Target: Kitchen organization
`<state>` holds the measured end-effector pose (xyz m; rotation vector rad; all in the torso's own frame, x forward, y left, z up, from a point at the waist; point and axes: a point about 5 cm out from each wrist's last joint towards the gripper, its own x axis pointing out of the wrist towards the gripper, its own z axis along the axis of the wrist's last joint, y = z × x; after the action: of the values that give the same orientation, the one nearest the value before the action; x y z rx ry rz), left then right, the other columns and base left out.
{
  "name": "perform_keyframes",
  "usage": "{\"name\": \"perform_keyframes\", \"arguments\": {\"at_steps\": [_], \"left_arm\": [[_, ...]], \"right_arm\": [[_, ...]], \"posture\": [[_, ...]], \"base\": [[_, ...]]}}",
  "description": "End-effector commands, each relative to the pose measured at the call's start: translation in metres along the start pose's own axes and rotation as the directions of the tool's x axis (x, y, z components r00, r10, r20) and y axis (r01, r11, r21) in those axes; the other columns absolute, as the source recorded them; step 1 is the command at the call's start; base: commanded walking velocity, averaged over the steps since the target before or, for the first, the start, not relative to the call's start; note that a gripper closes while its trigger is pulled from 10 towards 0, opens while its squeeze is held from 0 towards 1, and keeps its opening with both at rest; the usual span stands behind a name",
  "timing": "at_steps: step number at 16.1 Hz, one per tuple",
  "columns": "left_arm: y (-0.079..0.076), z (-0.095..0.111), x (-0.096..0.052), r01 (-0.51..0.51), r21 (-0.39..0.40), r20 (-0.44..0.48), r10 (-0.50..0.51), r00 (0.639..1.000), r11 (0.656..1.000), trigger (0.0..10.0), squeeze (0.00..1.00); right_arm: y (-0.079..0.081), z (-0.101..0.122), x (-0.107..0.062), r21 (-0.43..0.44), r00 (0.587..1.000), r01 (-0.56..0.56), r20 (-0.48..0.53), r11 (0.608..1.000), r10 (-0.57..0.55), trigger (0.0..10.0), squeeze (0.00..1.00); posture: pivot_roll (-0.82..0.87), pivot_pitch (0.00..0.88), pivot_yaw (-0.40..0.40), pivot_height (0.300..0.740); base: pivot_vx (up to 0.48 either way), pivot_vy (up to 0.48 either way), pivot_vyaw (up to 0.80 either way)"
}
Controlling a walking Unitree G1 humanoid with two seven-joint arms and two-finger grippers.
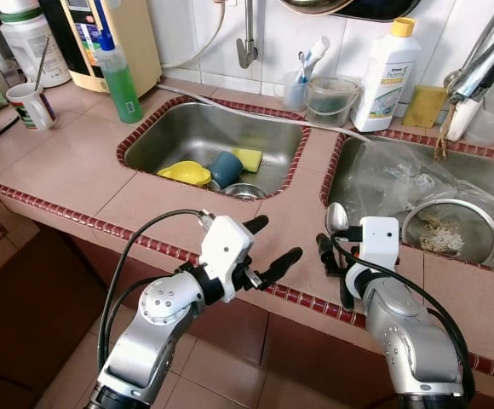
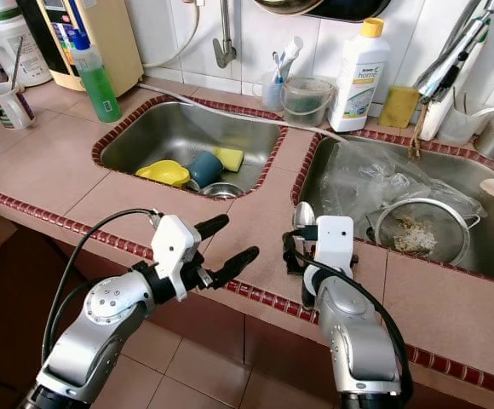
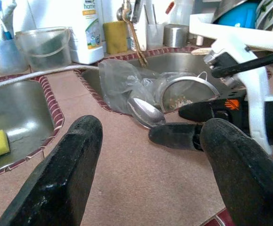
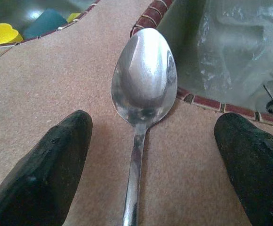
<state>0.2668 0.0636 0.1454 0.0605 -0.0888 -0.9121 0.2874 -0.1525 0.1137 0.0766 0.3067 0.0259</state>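
Observation:
A steel spoon [image 1: 336, 217] lies on the tan tiled strip of counter [image 1: 290, 221] between the two sinks, bowl end pointing away from me. My right gripper [image 4: 153, 123] is open and low over the counter, one finger on each side of the spoon's handle [image 4: 134, 179], not touching it. My left gripper [image 1: 277, 239] is open too and holds nothing; it hovers above the counter's front edge, just left of the spoon [image 3: 146, 111].
The left sink [image 1: 179, 128] holds a yellow bowl [image 1: 186, 173], a blue cup [image 1: 224, 168], a yellow sponge [image 1: 249, 158] and a steel bowl [image 1: 244, 191]. The right sink [image 1: 477, 166] holds a strainer [image 1: 451, 230] and a clear plastic bag [image 1: 392, 179]. Bottles, a mug [image 1: 30, 104] and cups line the back.

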Motion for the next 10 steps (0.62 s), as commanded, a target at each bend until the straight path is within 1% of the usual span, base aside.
{"name": "perform_keyframes", "arguments": {"at_steps": [1,2,3,4,5,7,8,10], "left_arm": [[0.002,0.004,-0.001,-0.009,0.006,0.011,0.009,1.0,1.0,10.0,0.0],[0.0,0.004,-0.001,0.004,0.011,0.01,-0.004,1.0,1.0,10.0,0.0],[-0.001,0.004,-0.001,0.013,0.008,0.009,-0.013,1.0,1.0,10.0,0.0],[-0.009,0.0,-0.003,0.06,0.019,-0.006,-0.06,0.998,0.998,10.0,0.0],[-0.012,-0.001,-0.003,0.086,0.016,-0.013,-0.086,0.996,0.996,10.0,0.0],[-0.014,-0.001,-0.003,0.094,0.012,-0.013,-0.094,0.995,0.995,10.0,0.0],[-0.014,-0.001,-0.004,0.105,0.015,-0.013,-0.105,0.994,0.994,10.0,0.0],[-0.011,0.0,-0.004,0.107,0.019,-0.017,-0.106,0.994,0.994,10.0,0.0]], "right_arm": [[0.0,-0.011,-0.004,0.017,0.998,0.021,-0.06,1.0,-0.02,10.0,0.0],[-0.001,-0.016,-0.005,0.027,0.995,0.041,-0.09,0.999,-0.039,5.9,0.0],[-0.002,-0.017,-0.005,0.044,0.994,0.048,-0.097,0.998,-0.044,5.9,0.0],[-0.002,-0.023,-0.008,0.107,0.99,0.055,-0.135,0.993,-0.04,3.3,0.0],[-0.003,-0.025,-0.008,0.106,0.988,0.064,-0.147,0.992,-0.048,3.0,0.0],[-0.004,-0.025,-0.009,0.102,0.987,0.07,-0.152,0.992,-0.054,3.0,0.0],[-0.006,-0.028,-0.009,0.089,0.983,0.089,-0.167,0.992,-0.073,0.0,0.0],[-0.009,-0.029,-0.012,0.082,0.977,0.118,-0.186,0.99,-0.101,0.0,0.0]], "posture": [[-0.14,0.072,0.014,0.74],[-0.14,0.072,0.014,0.74],[-0.14,0.072,0.014,0.74],[-0.14,0.069,0.013,0.74],[-0.14,0.069,0.012,0.74],[-0.14,0.069,0.012,0.74],[-0.14,0.058,0.009,0.74],[-0.14,0.069,0.011,0.74]], "base": [[0.0,0.0,0.0],[0.0,0.0,0.0],[0.0,0.0,0.0],[0.0,0.0,0.0],[0.0,0.0,0.0],[0.0,0.0,0.0],[0.0,0.0,0.0],[0.0,0.0,0.0]]}}
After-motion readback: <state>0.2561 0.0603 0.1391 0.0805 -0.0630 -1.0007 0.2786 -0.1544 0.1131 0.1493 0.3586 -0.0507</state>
